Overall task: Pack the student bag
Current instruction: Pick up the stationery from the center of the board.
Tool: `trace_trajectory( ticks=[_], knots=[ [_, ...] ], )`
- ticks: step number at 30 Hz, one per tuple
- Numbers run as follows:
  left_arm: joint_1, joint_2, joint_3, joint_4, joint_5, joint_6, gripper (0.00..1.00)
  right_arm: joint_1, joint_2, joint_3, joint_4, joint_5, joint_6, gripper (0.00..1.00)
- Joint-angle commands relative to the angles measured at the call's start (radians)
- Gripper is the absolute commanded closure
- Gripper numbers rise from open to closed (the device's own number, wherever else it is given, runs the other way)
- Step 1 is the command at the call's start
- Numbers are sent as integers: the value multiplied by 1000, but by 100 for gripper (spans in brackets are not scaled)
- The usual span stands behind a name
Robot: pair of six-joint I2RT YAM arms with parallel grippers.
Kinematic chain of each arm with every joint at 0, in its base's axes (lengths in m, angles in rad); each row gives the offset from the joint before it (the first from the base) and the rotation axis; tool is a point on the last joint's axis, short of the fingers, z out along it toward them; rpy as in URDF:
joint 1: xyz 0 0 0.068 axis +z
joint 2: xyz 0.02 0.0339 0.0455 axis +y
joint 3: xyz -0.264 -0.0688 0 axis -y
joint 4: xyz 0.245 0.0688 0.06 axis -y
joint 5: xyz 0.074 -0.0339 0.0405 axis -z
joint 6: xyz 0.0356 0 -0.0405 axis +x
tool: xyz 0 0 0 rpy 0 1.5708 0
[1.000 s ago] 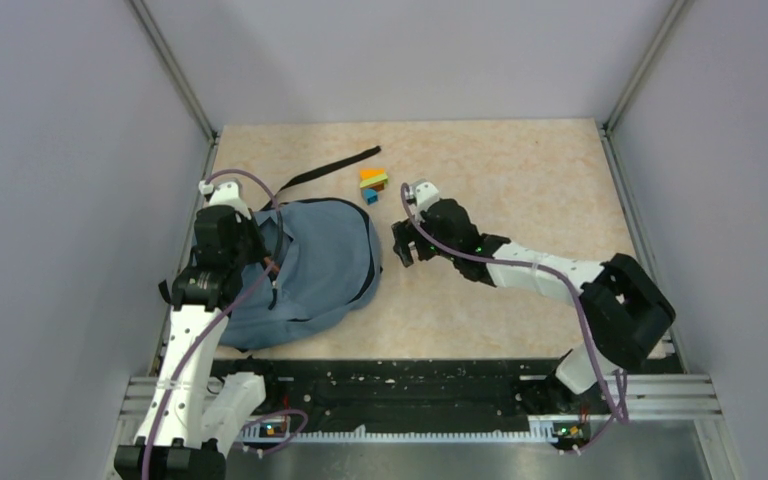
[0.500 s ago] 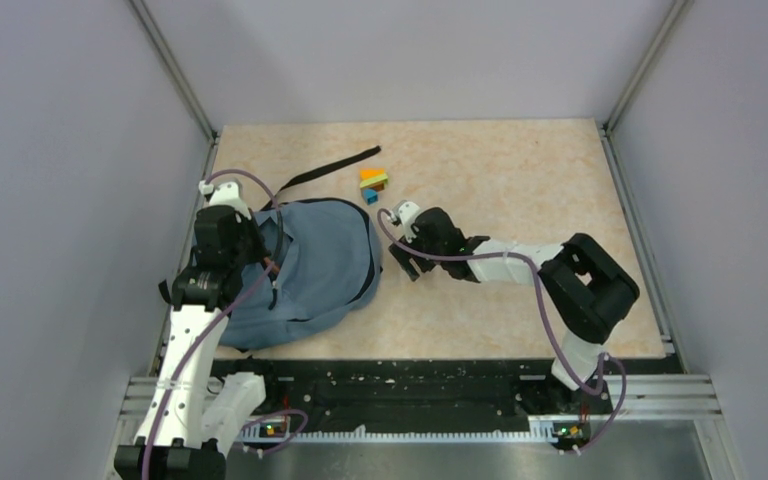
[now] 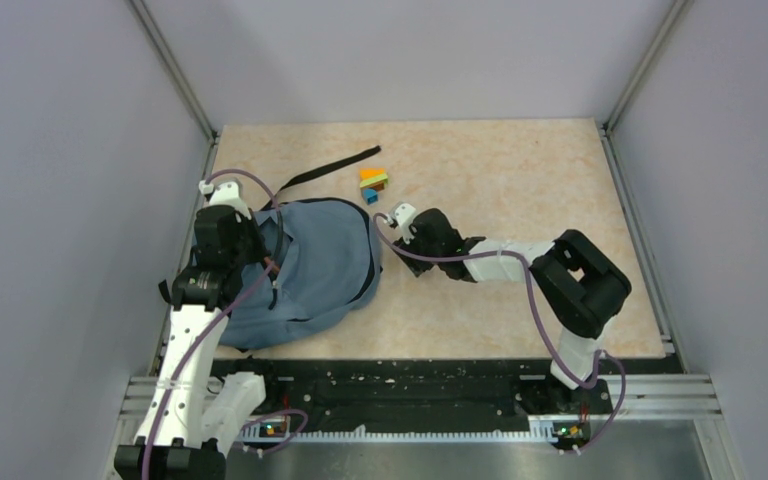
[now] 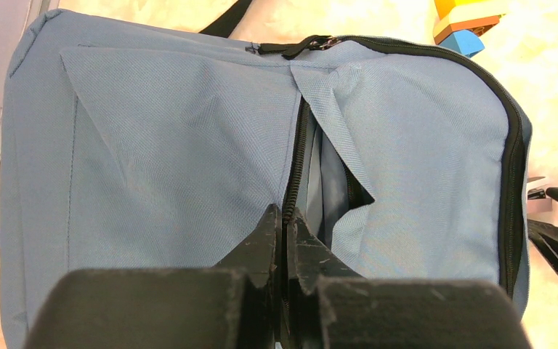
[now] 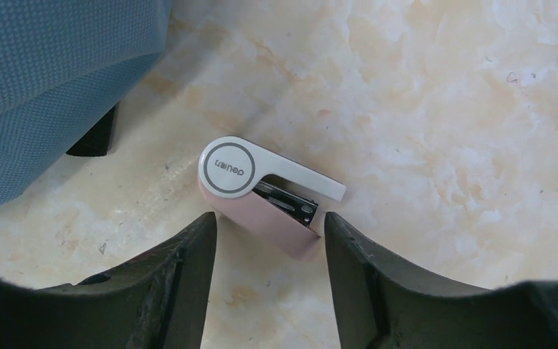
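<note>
The student bag [image 3: 305, 265], slate-blue with black zipper trim, lies flat at the left of the table. It fills the left wrist view [image 4: 174, 145]. My left gripper [image 4: 283, 218] is shut on the bag's zipper edge beside a partly open slit; in the top view it [image 3: 263, 262] sits on the bag's left side. My right gripper [image 5: 269, 218] is open, low over the table just right of the bag [image 5: 51, 80]. A small pink and white stapler [image 5: 261, 190] lies right in front of its jaws, untouched. In the top view the right gripper [image 3: 397, 248] hides the stapler.
A stack of coloured blocks [image 3: 372, 181] lies behind the bag, also in the left wrist view [image 4: 472, 22]. A black strap [image 3: 325, 168] runs out toward the back. A black strap end [image 5: 91, 138] sticks out beside the stapler. Walls close in on both sides.
My right gripper has moved lower beside the bag's right edge, with its elbow folding in. My left arm and the bag have not moved.
</note>
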Motion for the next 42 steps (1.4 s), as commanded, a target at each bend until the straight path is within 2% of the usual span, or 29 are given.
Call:
trace_trajectory(
  ticks=[1, 6, 13, 20, 27, 31, 36, 42],
  knots=[
    [-3, -31, 23, 80, 26, -5, 100, -8, 3, 23, 39, -46, -20, 48],
    [-3, -29, 23, 80, 25, -5, 100, -6, -25, 15, 5, -87, -5, 62],
    [-3, -28, 23, 80, 23, -5, 100, -5, -17, 20, -5, -79, 3, 72],
    [-3, -28, 23, 79, 23, -5, 100, 12, -32, 28, -26, -72, 9, 100],
    [-3, -31, 23, 80, 26, -6, 100, 37, -166, 11, -65, -58, 53, 100],
    [-3, -29, 23, 81, 32, -6, 100, 110, -273, 11, -108, -9, 54, 100],
    [-3, -31, 21, 84, 40, -7, 100, 218, -356, 43, -87, -27, 80, 100],
    [-3, -32, 22, 86, 49, -6, 100, 321, -298, 154, -31, -120, 62, 100]
  ],
)
